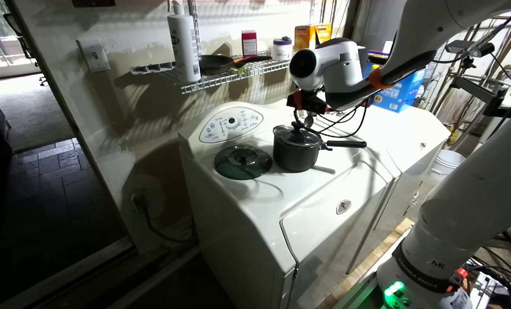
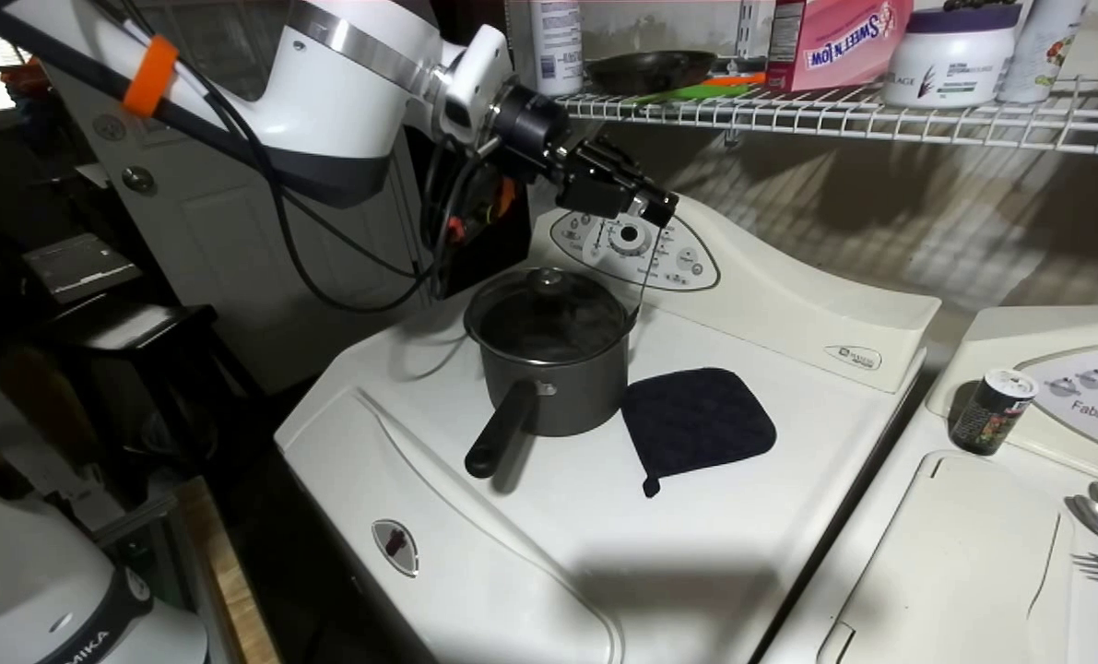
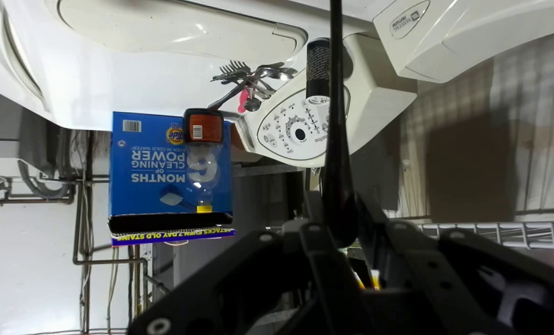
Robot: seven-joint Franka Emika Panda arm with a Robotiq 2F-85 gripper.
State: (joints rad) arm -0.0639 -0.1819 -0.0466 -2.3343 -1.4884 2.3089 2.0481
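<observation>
Hanging clenched in the gripper [image 2: 659, 208], a slim dark utensil [image 3: 336, 130] slants down toward the lidded saucepan [image 2: 558, 397] in an exterior view; whether they touch is unclear. The saucepan stands on a Maytag laundry machine [image 2: 687, 526], with a dark quilted potholder [image 2: 701, 420] just beside it. On the neighbouring machine [image 2: 954, 553] are a black can [image 2: 989, 420], cutlery [image 3: 249, 81] and a blue Tide box [image 3: 142, 195].
</observation>
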